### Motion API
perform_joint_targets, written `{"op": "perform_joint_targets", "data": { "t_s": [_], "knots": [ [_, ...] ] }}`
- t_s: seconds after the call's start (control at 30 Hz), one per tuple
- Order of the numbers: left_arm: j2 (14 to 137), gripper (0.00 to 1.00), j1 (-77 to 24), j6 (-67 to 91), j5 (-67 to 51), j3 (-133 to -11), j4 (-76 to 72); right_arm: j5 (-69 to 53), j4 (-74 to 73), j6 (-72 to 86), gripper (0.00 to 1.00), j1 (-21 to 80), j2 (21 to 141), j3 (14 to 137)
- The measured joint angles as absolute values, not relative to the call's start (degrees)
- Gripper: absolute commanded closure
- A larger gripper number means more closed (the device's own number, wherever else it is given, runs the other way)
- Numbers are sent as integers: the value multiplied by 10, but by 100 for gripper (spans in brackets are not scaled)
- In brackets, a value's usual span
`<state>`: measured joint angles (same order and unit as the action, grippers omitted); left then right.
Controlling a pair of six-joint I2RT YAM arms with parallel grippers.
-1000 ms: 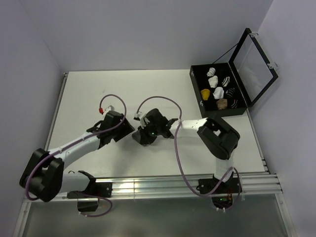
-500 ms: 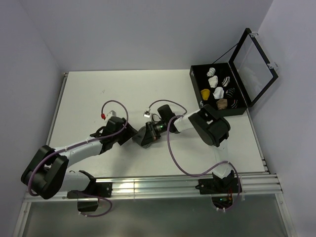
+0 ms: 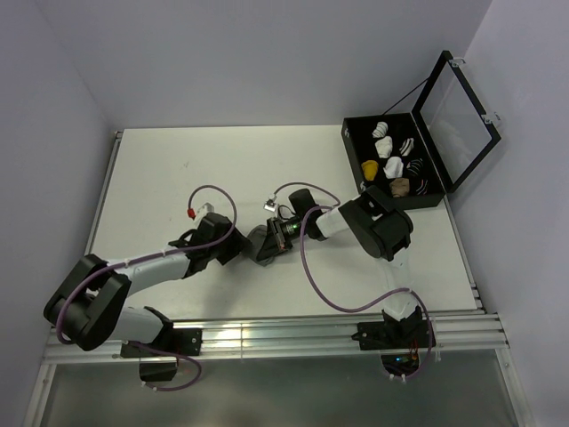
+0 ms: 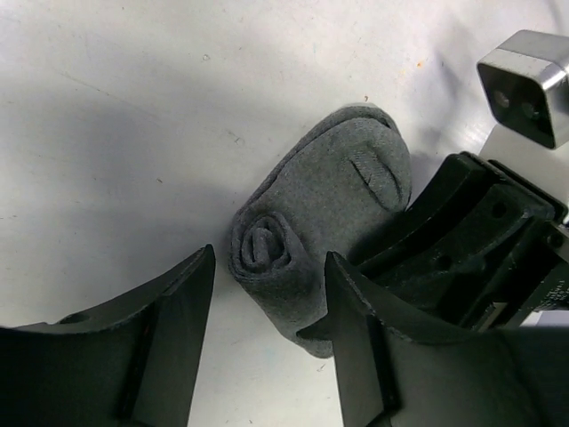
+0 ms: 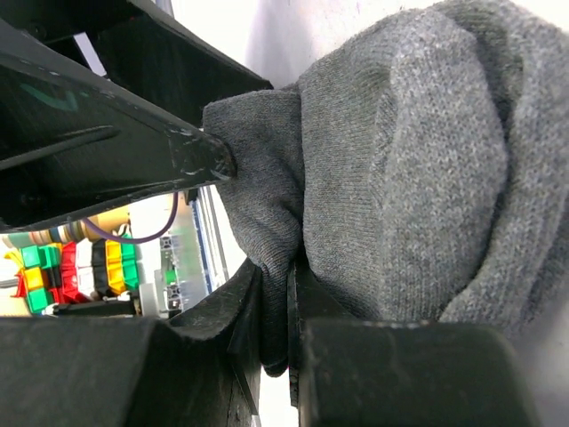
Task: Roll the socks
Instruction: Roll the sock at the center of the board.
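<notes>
A grey sock (image 4: 311,222), rolled into a spiral at its near end, lies on the white table (image 3: 178,169). My left gripper (image 4: 267,334) is open and straddles the roll's end; its right finger (image 4: 356,329) touches the loose flap, its left finger stands apart. My right gripper (image 5: 283,311) is shut on a fold of the grey sock (image 5: 418,160). From above, the grey sock (image 3: 257,236) peeks out between the left gripper (image 3: 240,246) and the right gripper (image 3: 269,245). A mustard-yellow sock (image 3: 370,168) sits bundled in the black case.
The black case (image 3: 349,156) stands at the back right, its lid (image 3: 458,116) open, holding white, striped and tan bundles. A metal rail (image 3: 267,334) runs along the near table edge. Purple cables loop over both wrists. White walls close in the left and back.
The left gripper has shifted a little over the grey sock. The left gripper's jaws have narrowed around the roll. The right arm's elbow has swung back and its forearm now lies lower.
</notes>
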<state>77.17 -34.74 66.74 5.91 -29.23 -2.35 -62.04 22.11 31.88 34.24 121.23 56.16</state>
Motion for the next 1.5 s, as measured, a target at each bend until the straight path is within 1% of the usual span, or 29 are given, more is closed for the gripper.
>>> {"op": "perform_joint_targets", "data": {
  "t_s": [0.13, 0.2, 0.23, 0.27, 0.37, 0.4, 0.47, 0.5, 0.53, 0.57, 0.6, 0.63, 0.67, 0.7, 0.83, 0.97, 1.1, 1.3, 1.5],
  "knots": [
    [782, 50, -352, 672, 62, -292, -23, -618, 201, 312, 97, 342, 1212, 569],
    [785, 55, -354, 674, 65, -292, -24, -616, 184, 305, 93, 342, 1212, 576],
    [786, 62, -355, 675, 66, -292, -24, -615, 174, 301, 92, 343, 1212, 581],
    [788, 65, -355, 679, 68, -292, -24, -613, 168, 299, 90, 343, 1212, 583],
    [791, 72, -356, 683, 71, -292, -25, -604, 138, 286, 82, 344, 1209, 592],
    [793, 73, -356, 684, 72, -292, -25, -597, 126, 278, 77, 346, 1205, 595],
    [796, 78, -356, 684, 74, -294, -23, -577, 99, 261, 72, 352, 1192, 600],
    [798, 80, -356, 683, 74, -296, -21, -564, 86, 250, 66, 355, 1182, 600],
    [799, 83, -356, 682, 74, -299, -18, -544, 70, 239, 64, 359, 1170, 600],
    [800, 89, -357, 682, 75, -303, -14, -523, 57, 226, 61, 364, 1156, 600],
    [802, 92, -357, 681, 76, -306, -10, -502, 46, 215, 56, 368, 1141, 599],
    [803, 94, -357, 678, 76, -310, -5, -480, 38, 206, 55, 372, 1124, 596],
    [805, 99, -357, 675, 77, -313, 0, -457, 33, 198, 53, 377, 1105, 591],
    [806, 100, -357, 671, 77, -317, 6, -435, 33, 192, 50, 380, 1086, 584],
    [820, 100, -357, 656, 78, -341, 30, -310, 36, 165, 48, 402, 989, 536],
    [839, 100, -357, 640, 76, -369, 55, -157, 50, 129, 50, 459, 899, 493],
    [862, 100, -356, 625, 67, -399, 74, -41, 89, 92, 53, 529, 854, 456],
    [876, 100, -349, 608, 50, -420, 94, 44, 107, 36, 53, 586, 856, 437],
    [877, 100, -344, 598, 38, -424, 101, 84, 120, -7, 52, 613, 911, 444]
  ]
}}
